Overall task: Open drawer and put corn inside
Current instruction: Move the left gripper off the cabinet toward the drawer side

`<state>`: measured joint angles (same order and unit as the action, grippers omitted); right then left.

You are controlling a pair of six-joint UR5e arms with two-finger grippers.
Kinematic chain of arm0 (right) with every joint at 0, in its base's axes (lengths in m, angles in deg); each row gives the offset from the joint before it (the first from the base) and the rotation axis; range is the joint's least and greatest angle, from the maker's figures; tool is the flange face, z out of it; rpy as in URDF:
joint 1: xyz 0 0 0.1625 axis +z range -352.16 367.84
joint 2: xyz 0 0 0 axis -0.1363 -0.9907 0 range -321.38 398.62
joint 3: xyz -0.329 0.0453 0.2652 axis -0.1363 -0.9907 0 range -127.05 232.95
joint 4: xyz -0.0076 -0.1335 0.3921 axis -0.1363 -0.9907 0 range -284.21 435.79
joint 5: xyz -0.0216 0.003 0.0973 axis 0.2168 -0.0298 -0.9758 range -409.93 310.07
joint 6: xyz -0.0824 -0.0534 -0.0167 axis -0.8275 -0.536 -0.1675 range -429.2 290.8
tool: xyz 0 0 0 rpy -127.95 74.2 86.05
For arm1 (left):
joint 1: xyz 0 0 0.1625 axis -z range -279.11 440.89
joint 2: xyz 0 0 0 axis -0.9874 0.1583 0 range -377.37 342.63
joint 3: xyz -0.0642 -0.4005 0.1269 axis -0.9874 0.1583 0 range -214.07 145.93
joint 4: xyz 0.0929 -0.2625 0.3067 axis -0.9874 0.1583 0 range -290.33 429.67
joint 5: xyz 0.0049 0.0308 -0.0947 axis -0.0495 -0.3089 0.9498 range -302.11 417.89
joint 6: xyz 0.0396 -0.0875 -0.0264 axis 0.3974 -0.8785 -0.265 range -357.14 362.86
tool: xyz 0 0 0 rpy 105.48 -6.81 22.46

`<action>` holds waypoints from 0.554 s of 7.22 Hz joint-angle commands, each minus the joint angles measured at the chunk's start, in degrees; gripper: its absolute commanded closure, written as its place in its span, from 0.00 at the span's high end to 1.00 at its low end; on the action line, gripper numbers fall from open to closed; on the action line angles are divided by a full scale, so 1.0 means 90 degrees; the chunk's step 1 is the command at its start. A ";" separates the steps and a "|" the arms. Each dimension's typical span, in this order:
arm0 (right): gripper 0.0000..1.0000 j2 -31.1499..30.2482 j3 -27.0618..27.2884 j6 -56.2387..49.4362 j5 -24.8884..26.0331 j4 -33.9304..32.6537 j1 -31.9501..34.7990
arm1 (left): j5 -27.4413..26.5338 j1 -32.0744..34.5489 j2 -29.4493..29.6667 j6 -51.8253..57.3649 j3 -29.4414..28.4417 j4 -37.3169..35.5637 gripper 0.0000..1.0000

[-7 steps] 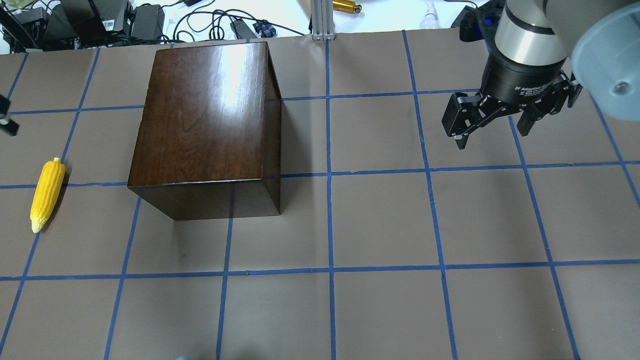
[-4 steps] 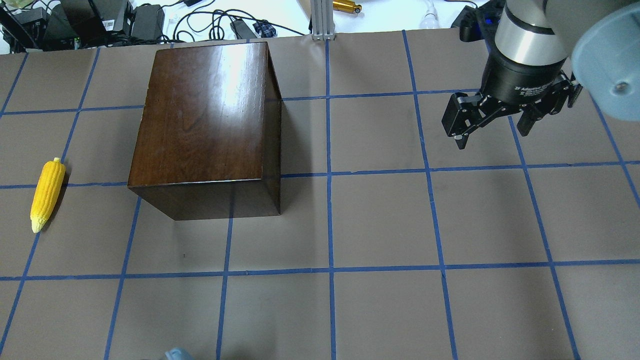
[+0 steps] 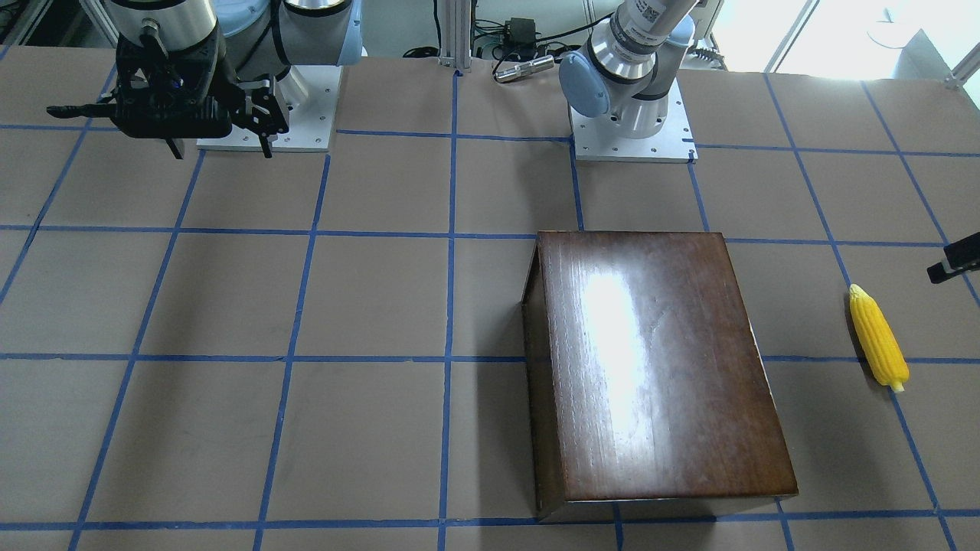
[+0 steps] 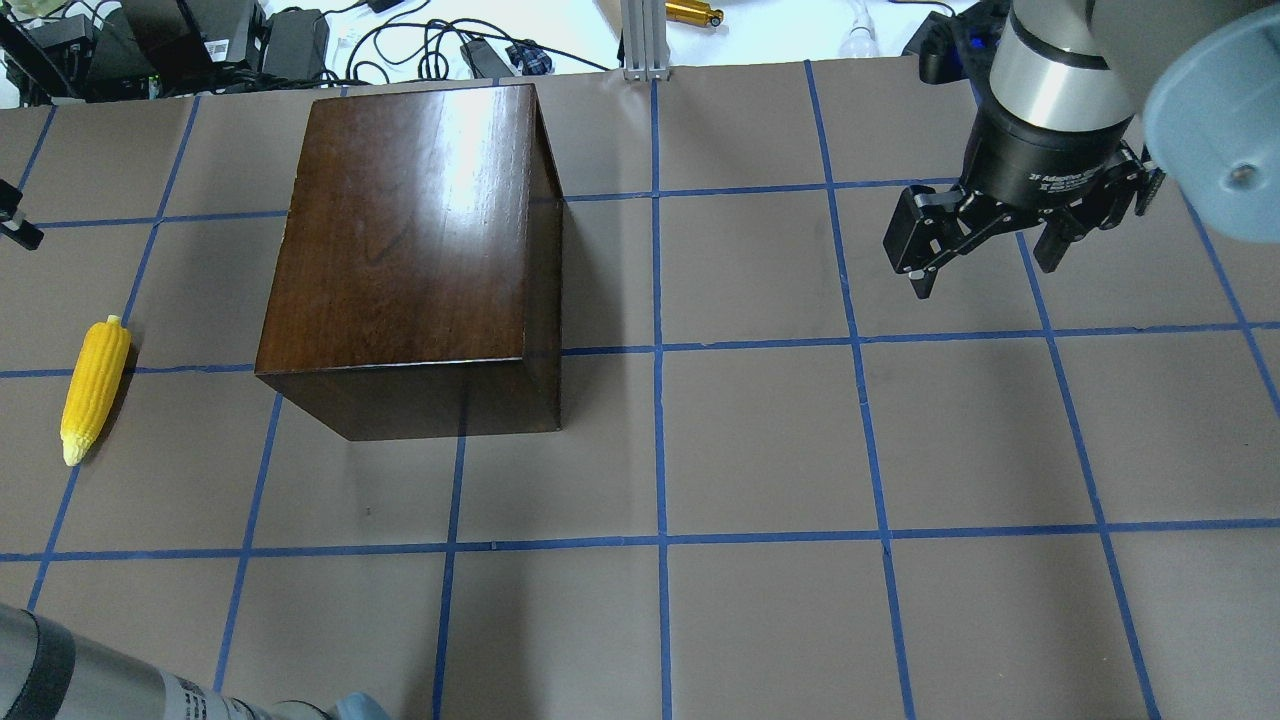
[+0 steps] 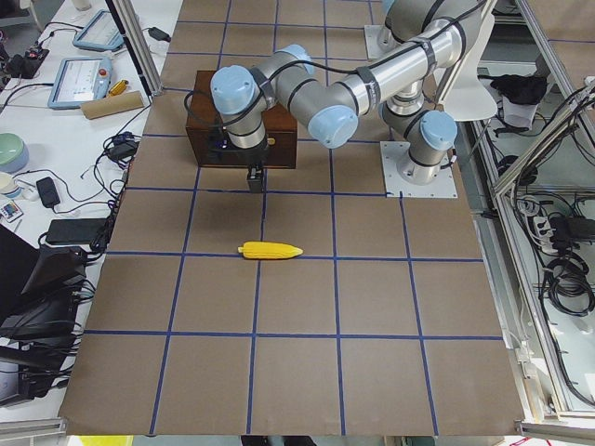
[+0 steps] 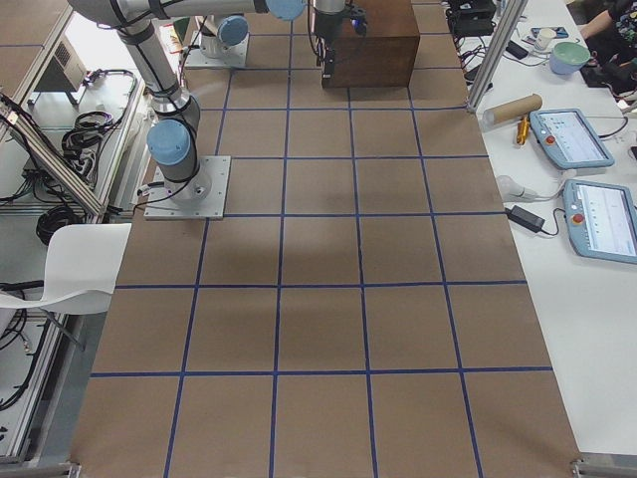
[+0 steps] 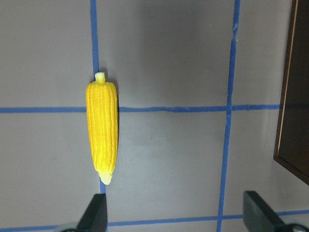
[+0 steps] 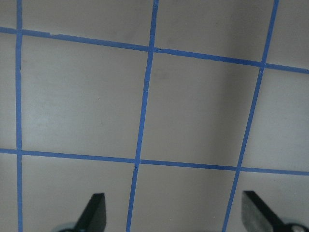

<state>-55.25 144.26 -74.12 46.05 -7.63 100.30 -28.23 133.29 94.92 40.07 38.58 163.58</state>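
Observation:
The yellow corn point(image 4: 95, 388) lies flat on the table left of the dark-brown box point(image 4: 410, 240); it also shows in the front view point(image 3: 879, 348) and the left wrist view point(image 7: 102, 128). The box point(image 3: 651, 367) looks closed; a small knob shows on its front. My left gripper point(image 7: 176, 217) is open and empty, hovering above the table between corn and box; only one tip shows at the overhead view's left edge point(image 4: 15, 225). My right gripper point(image 4: 985, 272) is open and empty, held high over the table's right side, far from both.
Blue tape lines grid the brown table. Cables and power adapters point(image 4: 290, 40) and an aluminium post point(image 4: 645, 40) line the far edge. My left forearm point(image 4: 100, 680) crosses the overhead view's bottom-left corner. Tablets point(image 6: 567, 134) and a cardboard tube point(image 6: 513, 105) sit beside the table.
My left arm has moved: its forearm has come into the overhead view's bottom-left corner and its gripper tip shows slightly higher at the left edge. Corn, box and right arm are unmoved.

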 commanded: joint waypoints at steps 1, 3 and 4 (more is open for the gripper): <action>1.00 0.0000 0.0000 0.0000 0.0000 -0.0008 0.0000 | 0.1222 0.0066 0.0336 -0.0032 0.0091 0.0005 1.00; 1.00 0.0000 0.0000 0.0000 0.0000 -0.0008 0.0000 | 0.2122 0.0280 0.0473 -0.0022 0.0355 -0.0004 1.00; 1.00 0.0000 0.0000 0.0000 0.0000 -0.0008 0.0000 | 0.2263 0.0562 0.0512 -0.0061 0.0394 0.0005 1.00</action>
<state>-55.25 144.26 -74.12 46.05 -7.68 100.30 -10.98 135.84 98.97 39.82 41.41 163.55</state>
